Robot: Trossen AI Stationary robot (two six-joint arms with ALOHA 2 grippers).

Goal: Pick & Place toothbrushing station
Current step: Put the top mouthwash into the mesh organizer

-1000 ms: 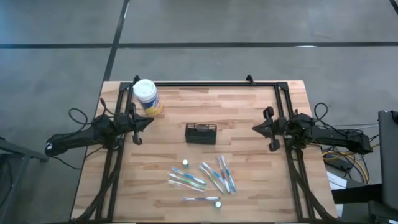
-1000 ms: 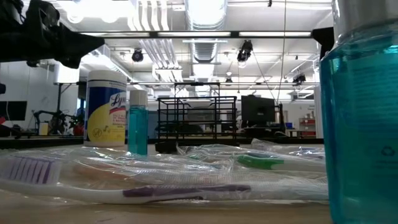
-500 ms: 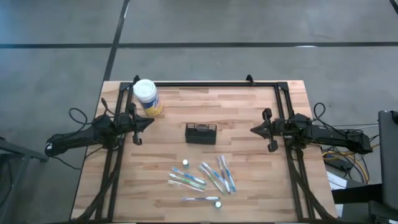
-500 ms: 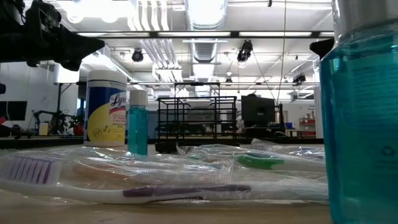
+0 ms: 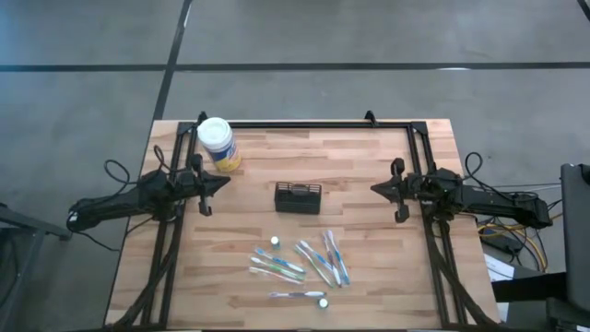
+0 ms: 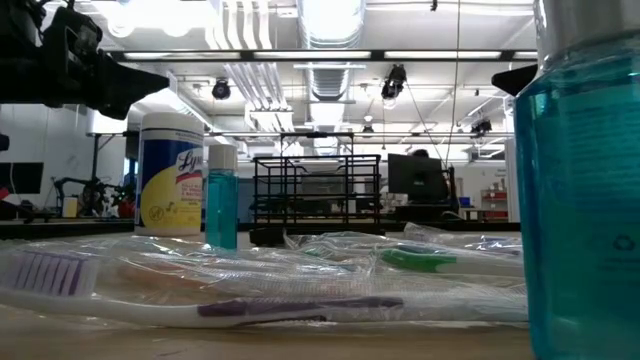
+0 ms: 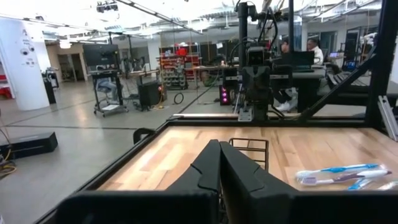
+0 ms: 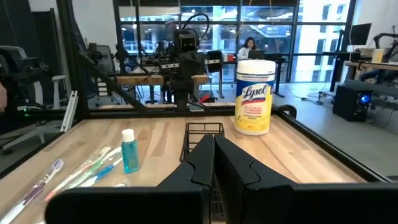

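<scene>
both grippers, left and right, jaws closed and empty, have stayed clear of the untouched caddy.

two slim matte-black arms of boxy jointed segments flank the toothbrushing station; black cables loop off each arm's outer end away from it; the left gripper and right gripper taper to dark wedge-shaped fingers with faceted, angular plastic faces
</scene>
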